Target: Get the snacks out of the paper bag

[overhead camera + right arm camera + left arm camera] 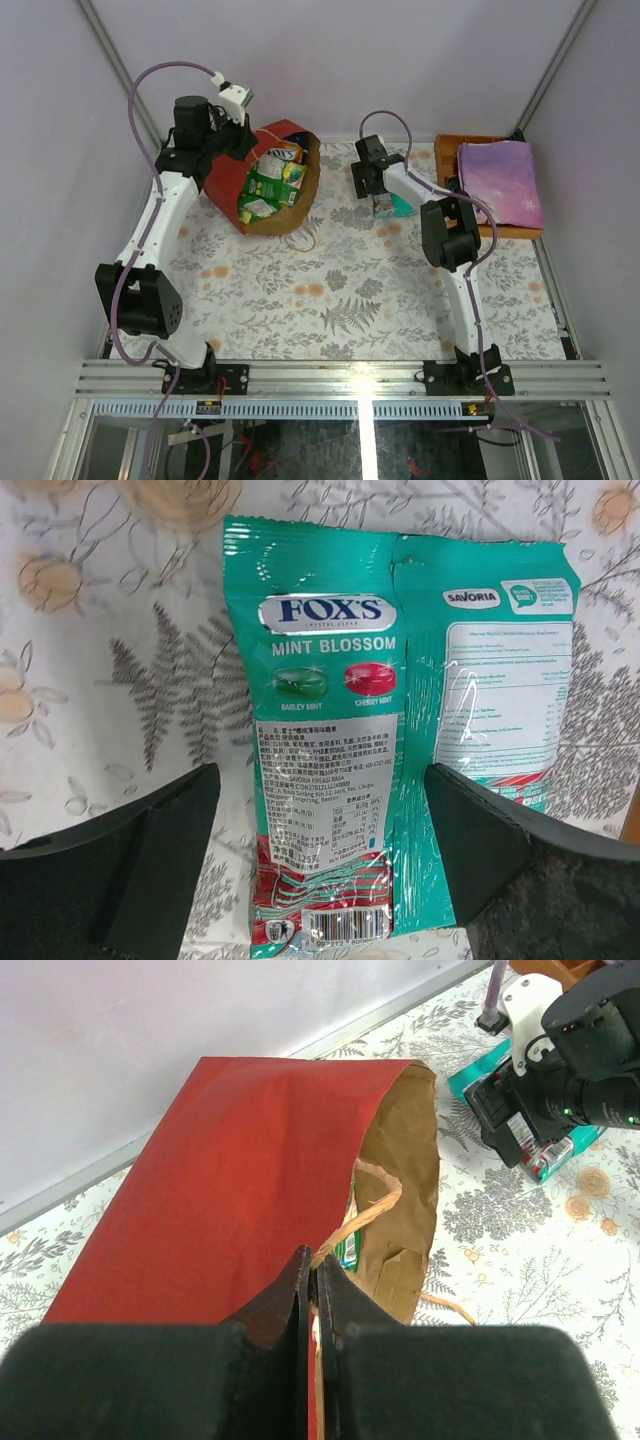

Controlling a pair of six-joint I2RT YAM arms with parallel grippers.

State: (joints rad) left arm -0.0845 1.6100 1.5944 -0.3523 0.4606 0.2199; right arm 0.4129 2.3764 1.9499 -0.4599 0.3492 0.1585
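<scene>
The paper bag (pixel 225 180) (pixel 230 1180) lies on its side at the back left, red outside and brown inside, its mouth turned toward the middle of the table. Green snacks (pixel 268 185) fill its mouth, and a sliver of one (pixel 348 1250) shows in the left wrist view. My left gripper (pixel 243 148) (pixel 315 1270) is shut on one of the bag's paper handles (pixel 375 1205). A teal Fox's mint packet (pixel 320 680) (pixel 395 207) lies flat on the table. My right gripper (pixel 374 192) (pixel 320 850) hovers over it, open, one finger beside it, the other above it and neither touching it.
A wooden tray (pixel 447 150) stands at the back right with a soft purple thing (pixel 503 180) on it. A loose paper handle (pixel 300 238) trails from the bag's mouth onto the floral tablecloth (pixel 330 290). The back wall runs close behind the bag.
</scene>
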